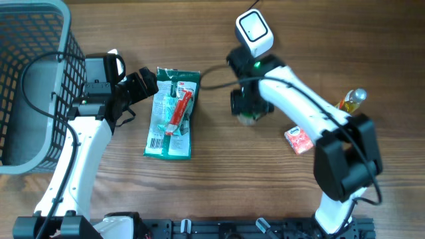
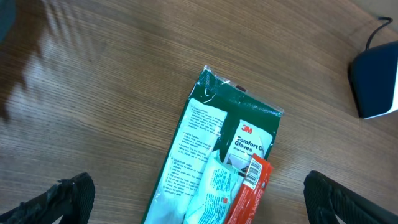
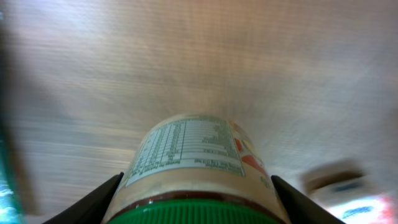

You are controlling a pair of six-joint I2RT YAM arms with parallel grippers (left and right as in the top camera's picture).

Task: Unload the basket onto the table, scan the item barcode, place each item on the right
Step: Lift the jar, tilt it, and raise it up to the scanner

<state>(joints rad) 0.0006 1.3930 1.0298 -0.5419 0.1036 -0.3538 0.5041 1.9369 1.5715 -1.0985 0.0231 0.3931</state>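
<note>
My right gripper (image 1: 248, 105) is shut on a jar (image 3: 186, 149) with a green lid and a pale nutrition label, one finger (image 3: 93, 202) pressing each side. It holds the jar just above the wooden table, below the white barcode scanner (image 1: 254, 31). No barcode shows on the jar's visible face. My left gripper (image 1: 143, 83) is open and holds nothing. It hovers over the top end of a green glove packet (image 2: 230, 143), which has a red sachet (image 2: 249, 193) lying on it. A barcode shows on the sachet's top end.
A grey plastic basket (image 1: 40, 40) fills the far left. A small yellow bottle (image 1: 352, 101) lies to the right of my right arm, and a red box to the left of it. The scanner's cable runs across the table away from the packet.
</note>
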